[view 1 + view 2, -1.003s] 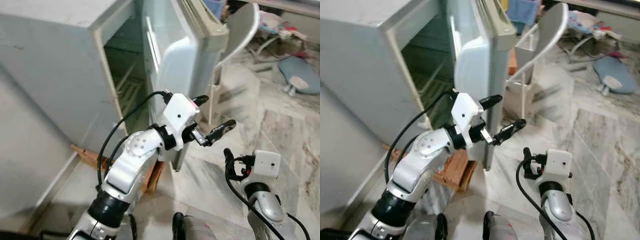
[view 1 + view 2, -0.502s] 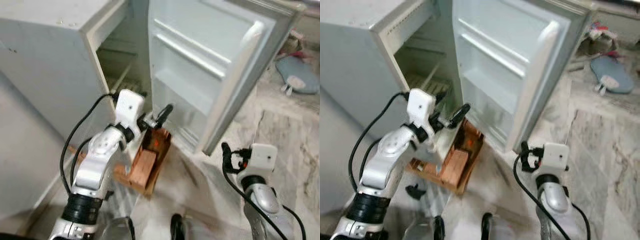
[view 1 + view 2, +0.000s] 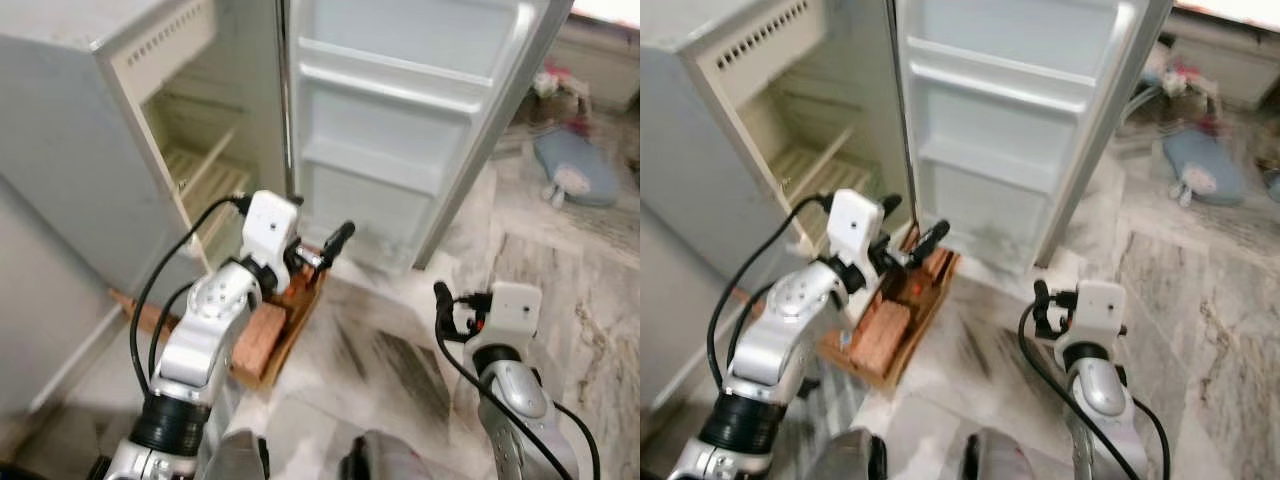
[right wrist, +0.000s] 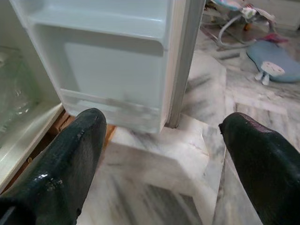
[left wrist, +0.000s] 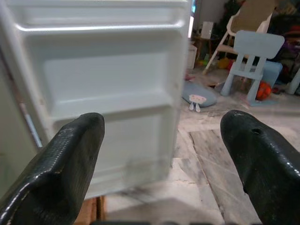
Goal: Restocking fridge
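Fridge door swung wide; left hand spread beside it.

We see the fridge cut by the top and left edges, so its full height escapes us, and its door runs off the top. Beyond the left gripper, the wooden pallet under the fridge is partly hidden by the arm. Behind the right gripper, whose fingertips are cut off by the frame, the clutter past the door is too blurred for us to name beyond a flat blue cushion.
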Motion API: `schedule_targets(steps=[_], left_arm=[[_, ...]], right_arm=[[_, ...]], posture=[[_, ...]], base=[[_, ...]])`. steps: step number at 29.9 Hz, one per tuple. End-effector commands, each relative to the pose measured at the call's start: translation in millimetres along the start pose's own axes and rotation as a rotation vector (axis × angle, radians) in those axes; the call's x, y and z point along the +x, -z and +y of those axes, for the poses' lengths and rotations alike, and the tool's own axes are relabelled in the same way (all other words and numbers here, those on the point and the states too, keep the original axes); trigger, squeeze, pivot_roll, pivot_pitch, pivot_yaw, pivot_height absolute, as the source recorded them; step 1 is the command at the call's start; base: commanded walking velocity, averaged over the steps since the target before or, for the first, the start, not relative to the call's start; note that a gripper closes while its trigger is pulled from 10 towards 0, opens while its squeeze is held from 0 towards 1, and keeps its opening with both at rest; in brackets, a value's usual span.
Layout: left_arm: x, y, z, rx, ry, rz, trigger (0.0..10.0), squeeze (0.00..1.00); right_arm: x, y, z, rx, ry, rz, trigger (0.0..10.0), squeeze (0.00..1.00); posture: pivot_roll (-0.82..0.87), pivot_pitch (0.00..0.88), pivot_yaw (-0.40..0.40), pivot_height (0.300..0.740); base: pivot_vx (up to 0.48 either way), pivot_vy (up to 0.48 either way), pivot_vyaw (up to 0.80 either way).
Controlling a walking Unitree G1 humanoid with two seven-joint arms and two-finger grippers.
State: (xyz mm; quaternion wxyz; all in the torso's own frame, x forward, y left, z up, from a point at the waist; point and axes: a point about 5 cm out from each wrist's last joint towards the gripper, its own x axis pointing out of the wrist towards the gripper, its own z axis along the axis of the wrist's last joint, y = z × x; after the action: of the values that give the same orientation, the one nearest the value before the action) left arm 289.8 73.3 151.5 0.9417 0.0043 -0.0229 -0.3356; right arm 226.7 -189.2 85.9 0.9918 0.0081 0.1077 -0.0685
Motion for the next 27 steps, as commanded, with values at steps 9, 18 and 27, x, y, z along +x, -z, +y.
schedule_targets(steps=[9,18,27], left_arm=[[-12.6,7.4,5.8,0.102,-0.018,0.092,10.0,0.00],[-20.8,19.2,25.6,0.030,-0.158,0.116,10.0,0.00],[-15.1,30.7,18.1,-0.024,-0.158,0.121,10.0,0.00]], right_arm=[[19.9,-11.0,1.8,0.012,0.033,-0.049,10.0,0.00],[29.8,-32.2,20.0,-0.003,-0.005,-0.134,10.0,0.00],[39.7,-33.1,24.5,0.007,0.005,-0.163,10.0,0.00]], posture=[[0.12,0.122,0.016,0.740],[0.07,0.135,0.022,0.740],[0.05,0.108,0.039,0.740]], base=[[0.270,-0.350,0.00],[0.421,-0.127,-0.66],[0.480,0.000,-0.80]])
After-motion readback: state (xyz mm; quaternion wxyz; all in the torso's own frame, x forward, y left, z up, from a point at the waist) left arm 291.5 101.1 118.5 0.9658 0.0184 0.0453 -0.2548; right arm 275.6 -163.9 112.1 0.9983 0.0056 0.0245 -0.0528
